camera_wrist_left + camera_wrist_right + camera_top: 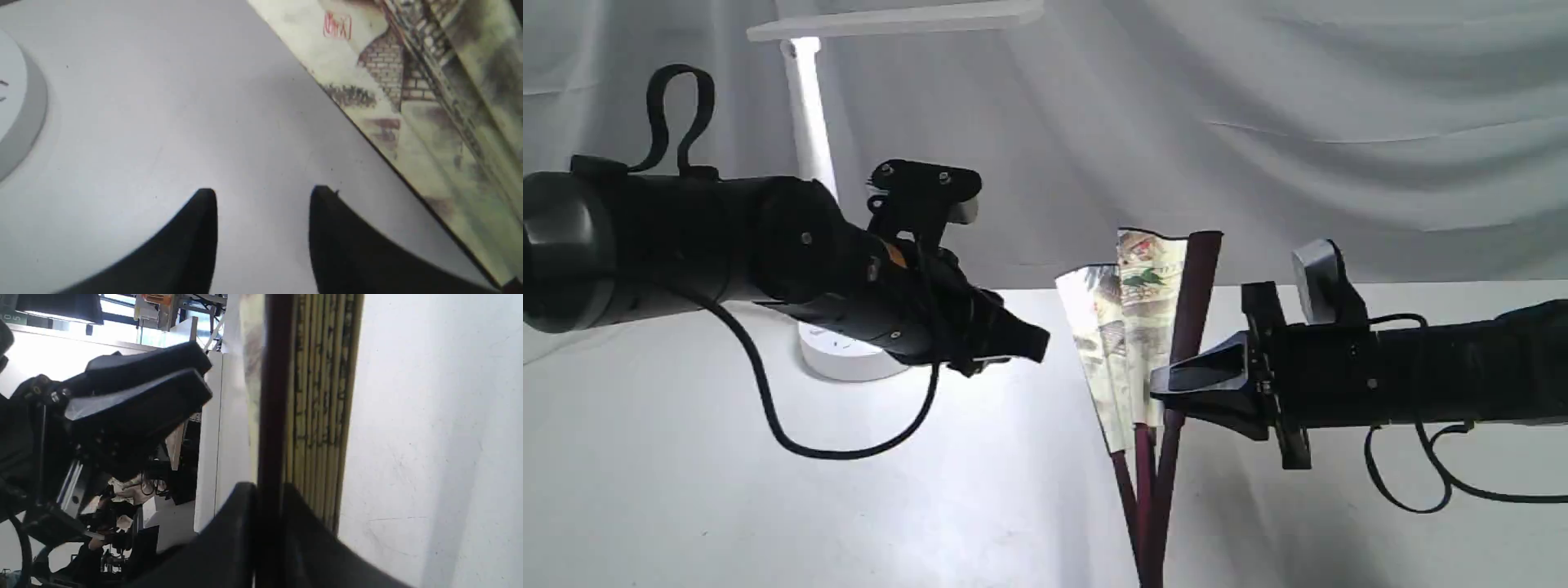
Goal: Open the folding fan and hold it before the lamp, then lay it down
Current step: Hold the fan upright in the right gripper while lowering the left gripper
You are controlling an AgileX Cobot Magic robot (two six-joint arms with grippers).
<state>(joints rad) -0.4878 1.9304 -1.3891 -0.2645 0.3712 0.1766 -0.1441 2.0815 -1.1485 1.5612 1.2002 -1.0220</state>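
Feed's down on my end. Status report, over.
Right gripper shut on outer rib of folding fan; fan upright, partly spread. Left gripper open, empty, short of fan. Lamp behind, left arm partly blocking it.

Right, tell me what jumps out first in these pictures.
The partly opened folding fan stands upright right of centre, its maroon outer rib pinched by the right gripper. The left gripper hovers open beside it, holding nothing. The white lamp stands at the back left, behind that arm.
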